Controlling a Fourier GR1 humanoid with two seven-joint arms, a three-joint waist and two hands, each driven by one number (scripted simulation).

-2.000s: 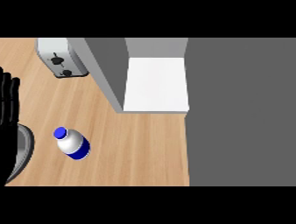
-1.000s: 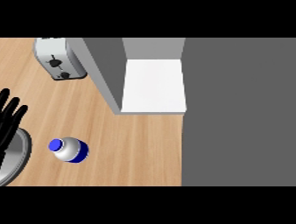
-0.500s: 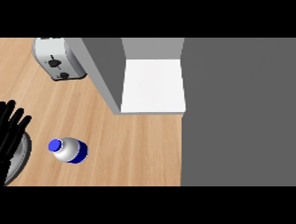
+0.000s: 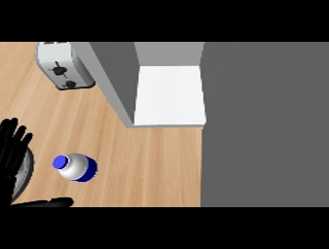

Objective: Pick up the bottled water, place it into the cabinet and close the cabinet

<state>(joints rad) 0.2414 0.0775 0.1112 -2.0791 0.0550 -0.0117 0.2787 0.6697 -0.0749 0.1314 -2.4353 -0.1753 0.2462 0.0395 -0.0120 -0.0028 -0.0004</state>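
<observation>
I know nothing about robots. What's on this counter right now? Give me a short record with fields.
bottle: blue-capped pale plastic water bottle, standing on the light wooden counter, not held
hand: black left hand, fingers straight, just left of the bottle, apart from it
other hand: not in view
cabinet: grey cabinet, open, white shelf showing, beyond the bottle
toaster: silver metal toaster, left of the cabinet

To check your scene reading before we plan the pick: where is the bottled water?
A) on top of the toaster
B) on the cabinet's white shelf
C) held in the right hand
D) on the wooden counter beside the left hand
D: the bottled water stands on the wooden counter, apart from the open left hand at its left, outside the cabinet.
</observation>
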